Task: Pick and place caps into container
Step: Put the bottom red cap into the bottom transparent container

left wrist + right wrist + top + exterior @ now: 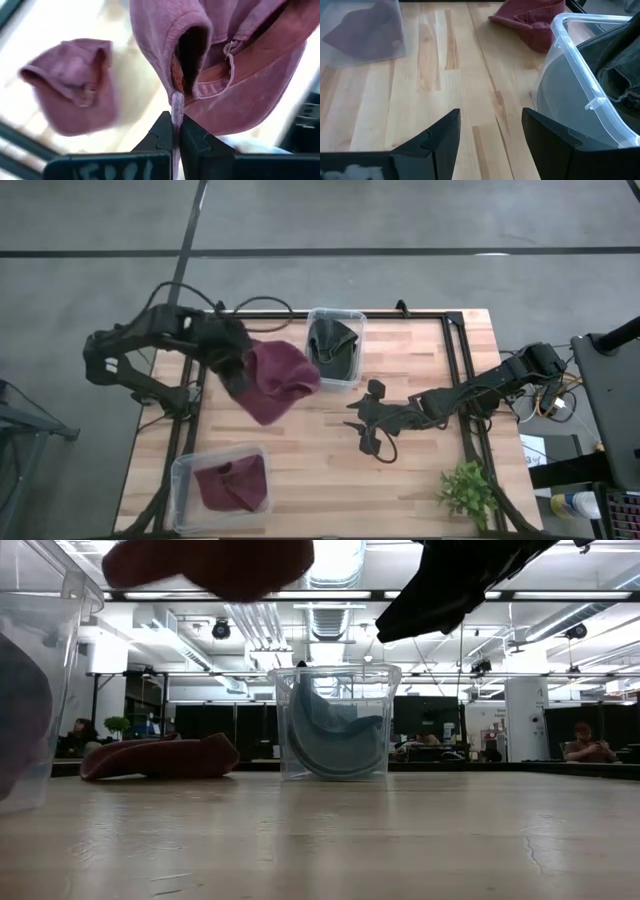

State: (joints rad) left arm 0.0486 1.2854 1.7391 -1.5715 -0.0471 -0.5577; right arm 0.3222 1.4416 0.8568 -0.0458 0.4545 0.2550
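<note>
A pale butcher-block table point(420, 470) stands on a grey floor, and past its far edge the low view shows an open hall with ceiling ducts and a few people seated far off.

Nearest the front edge, a clear plastic bin point(185, 480) already holds one maroon cap point(232, 485), bunched against its wall. At the front right corner stands a small leafy plant point(468, 492), which is no part of the job.

Mid-table, the right gripper point(372, 418) hangs low over bare wood, its fingers point(445, 137) spread apart and empty, pointed left across the table.

Further back on the left, the left gripper point(174, 132) is clamped tight on a fold of a second maroon cap point(278, 378), which dangles clear of the table with its brim hanging down. Below it, the left wrist view shows a third maroon cap point(72, 82) lying on the wood; in the low view it rests beside the far bin.

At the far edge, a second clear bin point(355, 320) holds dark olive fabric point(330, 345); whether that is one cap or two I cannot tell.

By my reckoning the work is past halfway: the olive fabric and one maroon cap are stowed, one is in the air, and one waits.
</note>
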